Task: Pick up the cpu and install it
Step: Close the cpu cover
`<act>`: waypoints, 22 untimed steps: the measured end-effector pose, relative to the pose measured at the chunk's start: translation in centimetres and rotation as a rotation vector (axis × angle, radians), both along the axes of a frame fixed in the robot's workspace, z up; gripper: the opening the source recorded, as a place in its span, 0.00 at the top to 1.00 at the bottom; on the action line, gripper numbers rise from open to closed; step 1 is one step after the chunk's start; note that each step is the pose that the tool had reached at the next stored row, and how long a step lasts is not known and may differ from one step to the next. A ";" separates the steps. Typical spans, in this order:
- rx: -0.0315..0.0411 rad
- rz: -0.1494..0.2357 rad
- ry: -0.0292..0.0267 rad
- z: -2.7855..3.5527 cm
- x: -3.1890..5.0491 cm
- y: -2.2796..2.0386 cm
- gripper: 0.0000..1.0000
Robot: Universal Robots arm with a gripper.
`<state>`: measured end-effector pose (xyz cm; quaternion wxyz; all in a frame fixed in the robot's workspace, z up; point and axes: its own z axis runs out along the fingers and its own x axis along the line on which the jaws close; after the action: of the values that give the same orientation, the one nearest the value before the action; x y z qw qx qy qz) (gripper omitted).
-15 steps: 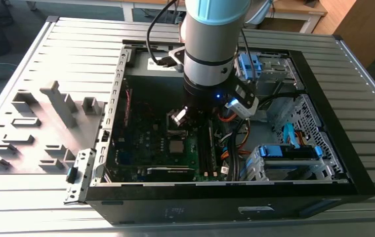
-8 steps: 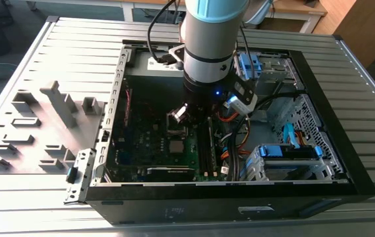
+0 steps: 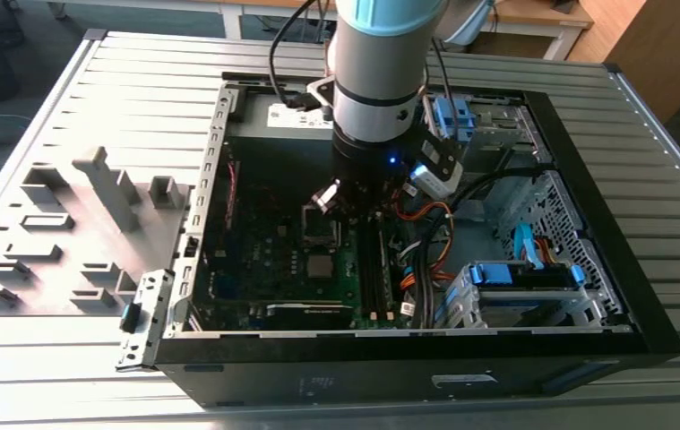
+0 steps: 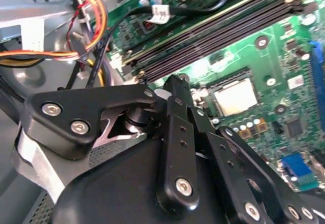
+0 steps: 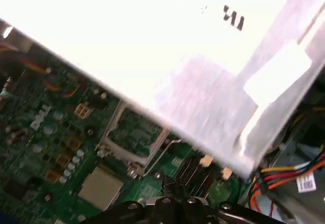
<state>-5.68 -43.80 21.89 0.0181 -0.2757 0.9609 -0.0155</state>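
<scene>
A small flat square with a dull silver top, which I take for the cpu [image 3: 315,266], lies on the green motherboard inside the open computer case. It appears in both wrist views [image 4: 234,96] [image 5: 100,187]. Beside it is the dark socket frame [image 3: 319,224] [image 5: 134,137], whose metal rim stands open. My gripper [image 3: 342,208] hangs inside the case, just above the socket and slightly toward the memory slots. Its black linkage [image 4: 177,148] covers the near part of the second wrist view, and its tip [image 5: 171,203] pokes in at the edge of the first wrist view.
The black case [image 3: 626,296] lies open on a slatted metal table. Memory slots [image 3: 375,269] run beside the socket. Orange and yellow cables [image 3: 417,269] and blue drive brackets [image 3: 519,273] fill the exterior view's right. Grey fixtures [image 3: 89,215] stand on the exterior view's left.
</scene>
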 end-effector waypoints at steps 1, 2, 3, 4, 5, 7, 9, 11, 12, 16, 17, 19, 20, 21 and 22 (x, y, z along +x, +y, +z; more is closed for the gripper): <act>0.0001 0.000 -0.0018 -0.13 -0.04 0.18 0.89; 0.0002 0.000 -0.0041 -0.25 -0.11 0.33 0.89; 0.0002 0.000 -0.0069 -0.37 -0.22 0.47 0.89; 0.0003 0.000 -0.0099 -0.48 -0.36 0.58 0.89; 0.0002 0.000 -0.0127 -0.57 -0.49 0.68 0.89; 0.0001 0.000 -0.0175 -0.70 -0.72 0.82 0.89; -0.0001 0.000 -0.0202 -0.76 -0.85 0.88 0.89; -0.0001 0.000 -0.0207 -0.76 -0.85 0.88 0.89; 0.0000 0.000 -0.0207 -0.77 -0.85 0.88 0.89; 0.0109 0.000 -0.0133 -0.85 -0.83 0.88 0.89; 0.0166 0.000 -0.0063 -0.87 -0.80 0.88 0.89; 0.0280 0.000 0.0056 -0.94 -0.77 0.88 0.89; 0.0309 0.000 0.0094 -0.97 -0.77 0.89 0.89; 0.0324 0.000 0.0124 -0.99 -0.77 0.89 0.89; 0.0324 0.000 0.0135 -1.00 -0.77 0.88 0.89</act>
<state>-6.46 -42.92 20.88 0.0161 -0.2756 0.9611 0.0019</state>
